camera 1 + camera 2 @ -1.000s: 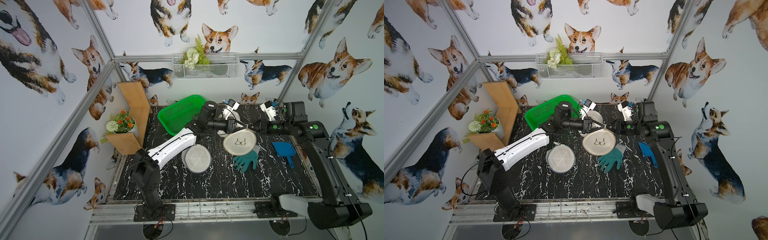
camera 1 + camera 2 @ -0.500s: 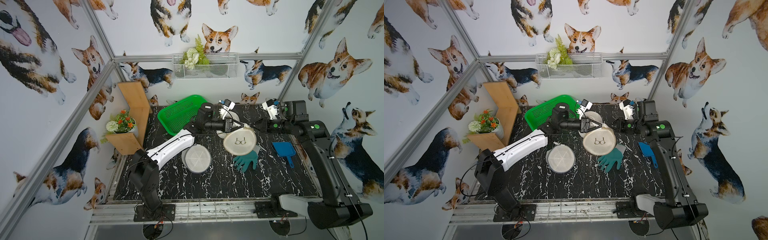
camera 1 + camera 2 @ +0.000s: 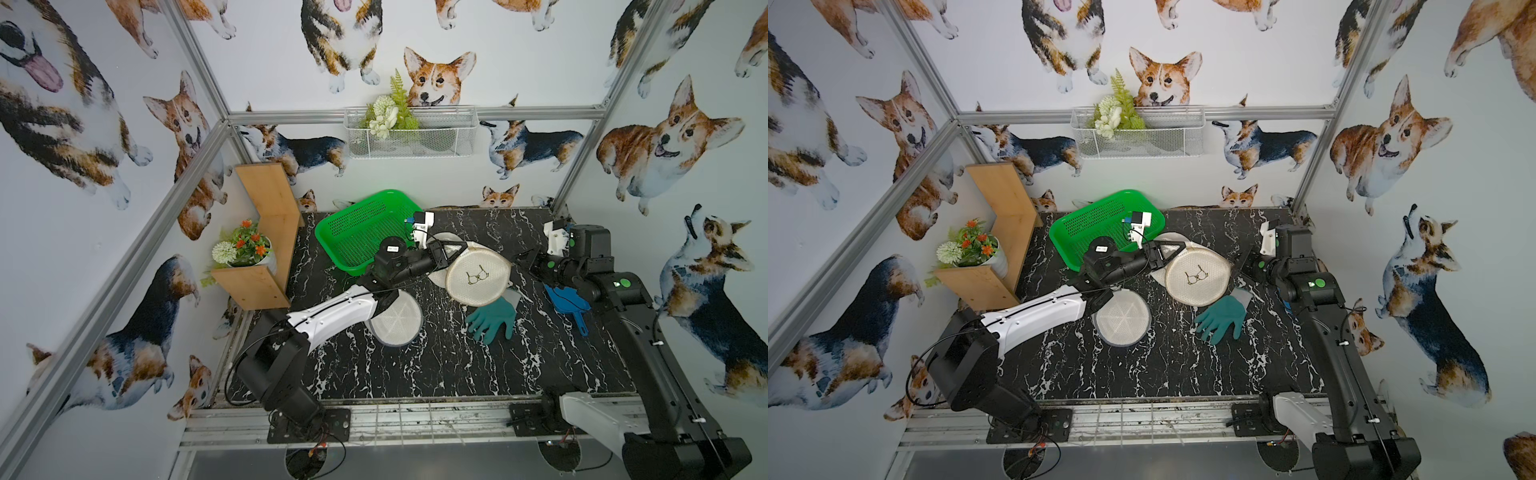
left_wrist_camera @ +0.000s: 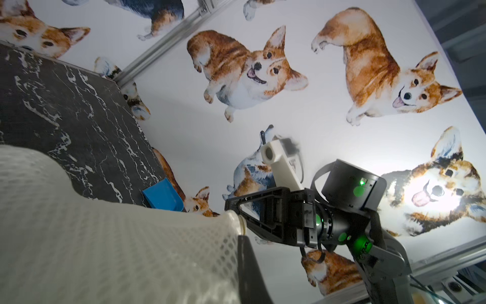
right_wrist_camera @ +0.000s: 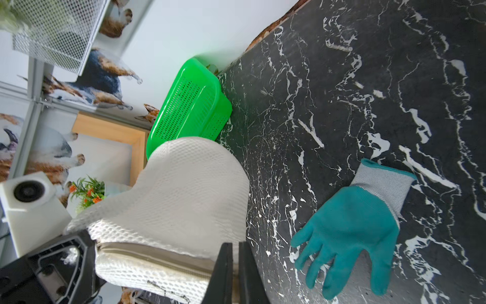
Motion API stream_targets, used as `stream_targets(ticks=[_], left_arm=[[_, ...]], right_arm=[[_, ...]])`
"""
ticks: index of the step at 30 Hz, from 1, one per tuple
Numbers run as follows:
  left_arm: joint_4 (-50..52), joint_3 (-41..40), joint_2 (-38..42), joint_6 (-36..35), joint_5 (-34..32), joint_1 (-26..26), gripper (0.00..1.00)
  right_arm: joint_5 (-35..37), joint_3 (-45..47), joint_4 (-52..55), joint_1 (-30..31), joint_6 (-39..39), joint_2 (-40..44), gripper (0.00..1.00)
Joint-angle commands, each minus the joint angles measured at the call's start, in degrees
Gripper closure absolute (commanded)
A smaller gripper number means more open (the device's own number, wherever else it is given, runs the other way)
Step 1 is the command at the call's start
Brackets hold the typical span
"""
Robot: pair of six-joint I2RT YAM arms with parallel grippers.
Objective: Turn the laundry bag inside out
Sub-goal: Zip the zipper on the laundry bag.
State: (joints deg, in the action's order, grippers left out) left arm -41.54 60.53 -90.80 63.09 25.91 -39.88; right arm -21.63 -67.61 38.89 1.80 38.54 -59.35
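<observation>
The laundry bag (image 3: 478, 278) (image 3: 1198, 276) is a round white mesh pouch with a bra icon, tilted up at mid-table between both arms. My left gripper (image 3: 455, 249) (image 3: 1173, 251) meets its far-left edge; in the left wrist view the mesh (image 4: 118, 250) lies against one dark finger (image 4: 248, 263) and hides the other. My right gripper (image 3: 519, 261) (image 5: 235, 243) is shut on the bag's zip rim (image 5: 157, 260) at the opposite side, its fingers almost touching. Seen in the left wrist view, the right gripper (image 4: 234, 209) pinches the mesh's corner.
A flat round mesh disc (image 3: 395, 320) lies by the left arm. A teal glove (image 3: 492, 318) (image 5: 349, 231) rests just in front of the bag. A blue scoop (image 3: 567, 301) sits under the right arm. A green basket (image 3: 365, 228) stands behind, and a wooden shelf with flowers (image 3: 257, 266) at the left.
My right gripper has shut on the bag's rim. The bag and the left gripper have shifted only slightly.
</observation>
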Motion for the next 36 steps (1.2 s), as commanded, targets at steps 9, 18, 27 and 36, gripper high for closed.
stream_targets(ticks=[9, 18, 27, 36], left_arm=[[16.33, 1.69, 1.28, -14.89, 2.65, -0.16, 0.21], [45.56, 7.4, 2.73, -37.85, 2.82, -0.2, 0.21], [51.58, 28.37, 0.28, -53.93, -0.7, -0.73, 0.24], [55.99, 36.2, -5.36, -55.37, 5.29, -0.77, 0.18]], right_arm=[[-0.1, -10.93, -15.25, -0.1, 0.24, -7.62, 1.0], [-0.91, -13.64, -15.57, -0.08, -7.04, -8.85, 1.0], [-8.29, -12.22, -12.44, 0.04, -14.21, -8.89, 1.0], [-12.66, -11.93, -15.37, 4.75, -11.83, -9.72, 1.0]])
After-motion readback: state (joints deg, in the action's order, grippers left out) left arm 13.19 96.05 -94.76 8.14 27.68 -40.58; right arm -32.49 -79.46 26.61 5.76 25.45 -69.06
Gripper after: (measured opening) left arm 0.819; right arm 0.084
